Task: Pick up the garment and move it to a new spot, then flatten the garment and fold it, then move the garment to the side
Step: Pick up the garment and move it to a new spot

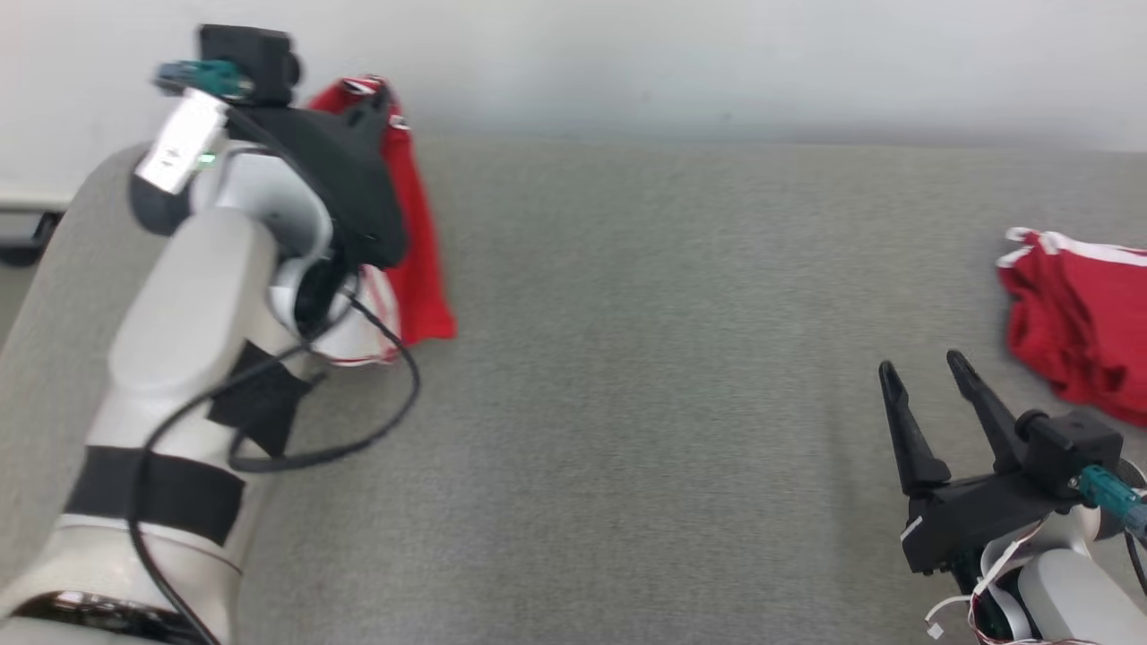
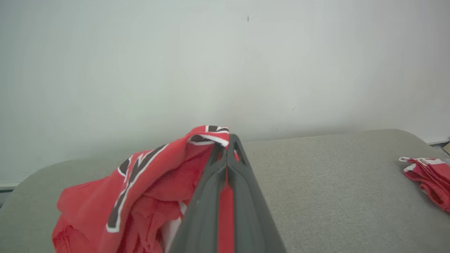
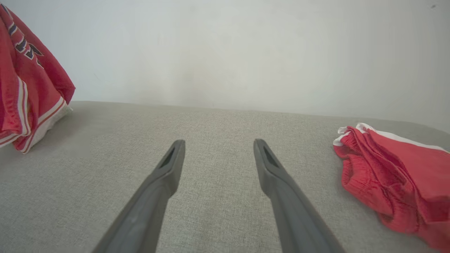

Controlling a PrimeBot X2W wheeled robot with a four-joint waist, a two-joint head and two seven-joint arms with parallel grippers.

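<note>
Garment point(image 1: 421, 260) is red with white and black stripes. It hangs at 10 o'clock in the head view, near the far edge of the grey tabletop point(image 1: 627, 358). The left jaws are shut tight on it. In the left wrist view the two dark fingers point(image 2: 211, 196) press together with a bit of the striped edge pinched at their tips. The rest of the garment point(image 2: 140, 189) falls down at 7 o'clock. The big pale left arm point(image 1: 188, 313) is in front of part of the cloth. In the right wrist view the garment point(image 3: 31, 80) hangs at 9 o'clock. Its low edge is close to the tabletop point(image 3: 218, 119), and I cannot tell if it touches.

The right jaws are wide open and hold nothing. In the head view their fingers point(image 1: 907, 421) are at 4 o'clock, over bare tabletop. In the right wrist view the fingers point(image 3: 158, 196) stand well apart.

Another red cloth point(image 1: 1084, 331) with a white edge lies crumpled on the tabletop at 3 o'clock in the head view. It is near the right jaws and well apart from the garment. A white wall point(image 1: 717, 54) stands behind the tabletop.
</note>
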